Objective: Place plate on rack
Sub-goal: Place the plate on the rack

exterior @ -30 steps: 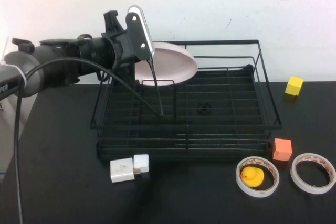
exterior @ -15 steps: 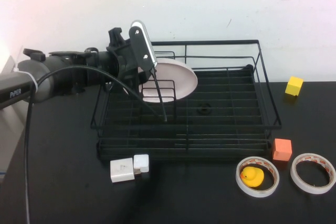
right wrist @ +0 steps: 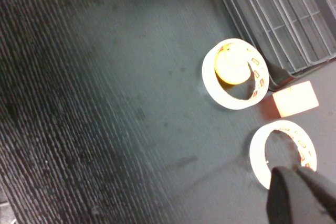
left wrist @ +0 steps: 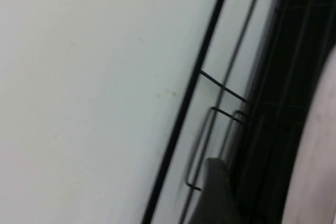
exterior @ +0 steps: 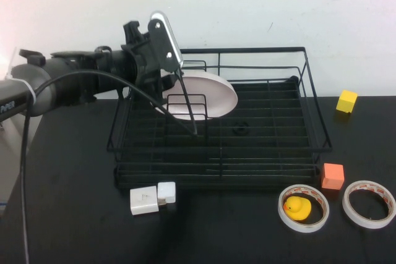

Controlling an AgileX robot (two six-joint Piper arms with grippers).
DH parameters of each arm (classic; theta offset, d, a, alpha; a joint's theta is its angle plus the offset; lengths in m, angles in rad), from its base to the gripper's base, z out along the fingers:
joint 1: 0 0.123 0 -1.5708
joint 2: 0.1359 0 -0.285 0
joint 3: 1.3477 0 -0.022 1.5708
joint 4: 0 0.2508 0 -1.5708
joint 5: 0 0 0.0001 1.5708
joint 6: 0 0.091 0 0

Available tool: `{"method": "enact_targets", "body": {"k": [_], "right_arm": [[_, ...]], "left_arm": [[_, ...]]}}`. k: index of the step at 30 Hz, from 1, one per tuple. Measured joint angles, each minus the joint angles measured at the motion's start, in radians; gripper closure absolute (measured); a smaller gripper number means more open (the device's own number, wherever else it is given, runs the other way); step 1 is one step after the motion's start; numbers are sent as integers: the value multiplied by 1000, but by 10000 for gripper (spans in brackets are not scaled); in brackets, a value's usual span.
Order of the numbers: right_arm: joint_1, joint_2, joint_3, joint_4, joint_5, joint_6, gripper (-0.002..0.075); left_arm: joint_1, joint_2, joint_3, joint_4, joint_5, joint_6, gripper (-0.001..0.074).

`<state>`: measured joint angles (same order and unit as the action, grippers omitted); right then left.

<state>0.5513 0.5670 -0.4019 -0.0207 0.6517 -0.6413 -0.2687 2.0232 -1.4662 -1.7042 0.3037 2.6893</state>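
Now pale pink-white plate (exterior: 207, 94) tilted in black wire rack (exterior: 260, 146), left gripper (exterior: 162, 69) beside it, right gripper (right wrist: 302, 195) above table

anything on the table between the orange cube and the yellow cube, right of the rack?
Nothing: in the high view the black table is bare between the orange cube and the yellow cube. The rack stands just left of that stretch.

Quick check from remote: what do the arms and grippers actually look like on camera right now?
The left arm is dark grey to black with a black cable looping off it; the left gripper carries a white-edged bracket. Of the right gripper, only dark, blunt fingertips show in its wrist view.
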Motion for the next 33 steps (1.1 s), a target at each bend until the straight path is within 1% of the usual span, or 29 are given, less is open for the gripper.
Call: {"method": "enact_targets", "body": {"k": [7,11,17,19,29,33], "right_arm": [[0,0,0,0,-5,0,726],[0,0,0,0,-5,0,726],[0,0,0,0,-5,0,726],[0,0,0,0,-5,0,726],[0,0,0,0,-1,3,726],[0,0,0,0,1,11,726]], "left_arm": [[0,-11,0,-4,-26,-34,273],[0,-7,0,-4,24,-50,275],[0,-7,0,-4,54,-59,342],[0,-5,0,-4,56,-63,353],[-19,58,0,-4,86,-63,362],[-20,79,0,-2,83,-12,365]]}}
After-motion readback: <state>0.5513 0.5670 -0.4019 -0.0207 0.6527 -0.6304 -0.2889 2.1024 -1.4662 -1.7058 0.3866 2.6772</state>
